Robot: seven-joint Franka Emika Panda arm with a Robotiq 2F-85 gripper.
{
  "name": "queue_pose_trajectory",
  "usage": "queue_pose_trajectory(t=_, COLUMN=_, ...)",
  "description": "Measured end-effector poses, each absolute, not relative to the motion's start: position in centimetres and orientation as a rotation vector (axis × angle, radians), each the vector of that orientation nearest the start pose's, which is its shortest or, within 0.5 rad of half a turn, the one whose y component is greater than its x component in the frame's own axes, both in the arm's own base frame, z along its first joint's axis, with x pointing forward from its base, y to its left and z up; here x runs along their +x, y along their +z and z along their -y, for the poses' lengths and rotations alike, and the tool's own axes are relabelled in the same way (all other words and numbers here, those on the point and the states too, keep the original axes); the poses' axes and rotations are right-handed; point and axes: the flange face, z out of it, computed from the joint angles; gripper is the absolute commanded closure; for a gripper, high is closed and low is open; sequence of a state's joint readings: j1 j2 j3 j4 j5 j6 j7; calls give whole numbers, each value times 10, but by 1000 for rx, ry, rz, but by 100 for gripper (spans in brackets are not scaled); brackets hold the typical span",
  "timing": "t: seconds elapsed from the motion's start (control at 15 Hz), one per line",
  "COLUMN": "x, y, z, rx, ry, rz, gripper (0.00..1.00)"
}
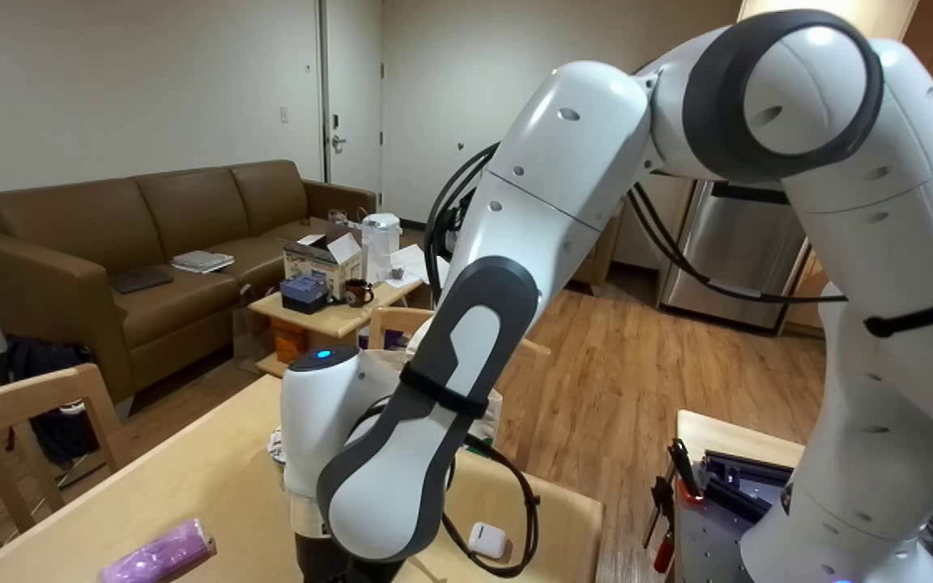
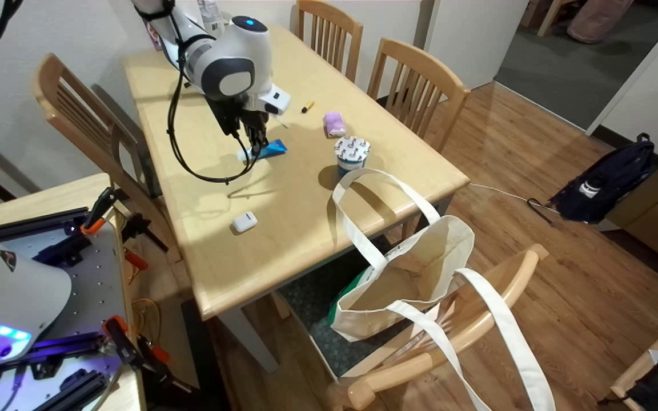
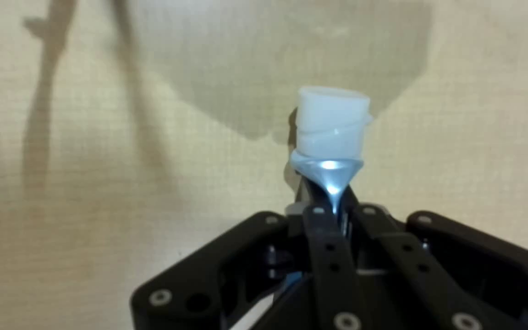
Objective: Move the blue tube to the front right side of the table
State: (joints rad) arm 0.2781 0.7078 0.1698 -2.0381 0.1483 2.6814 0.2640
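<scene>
The blue tube shows in an exterior view at the middle of the pale table, under the arm. My gripper is around it there. In the wrist view my gripper is shut on the tube, whose pinched, shiny light-blue neck and white cap stick out past the fingertips. The rest of the tube is mostly hidden behind the fingers. The tube is at or just above the tabletop; I cannot tell if it touches. In an exterior view the arm hides the tube, and the table shows beside it.
A lavender tube, a blue-and-white cup, a yellow-black marker and a white case stand or lie on the table. A tote bag sits on a chair at the table's end, its handle reaching over the edge. Chairs line the sides.
</scene>
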Motion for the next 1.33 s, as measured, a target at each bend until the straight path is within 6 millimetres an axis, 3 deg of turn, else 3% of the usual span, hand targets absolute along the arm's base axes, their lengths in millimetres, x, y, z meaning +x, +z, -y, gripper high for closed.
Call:
queue_pose_trajectory(t=0.33, x=477, y=89, z=-215, rx=-2992, ry=463, rz=213, gripper=95)
queue_pose_trajectory(t=0.8, x=418, y=82, z=-175, rx=-3004, ry=592, rz=231, gripper=95)
queue_pose_trajectory(t=1.0, x=400, y=79, z=-162, rx=-3020, ry=532, rz=212, gripper=95)
queue_pose_trajectory(t=1.33, x=379, y=84, z=-143, rx=-3024, ry=259, rz=117, gripper=95)
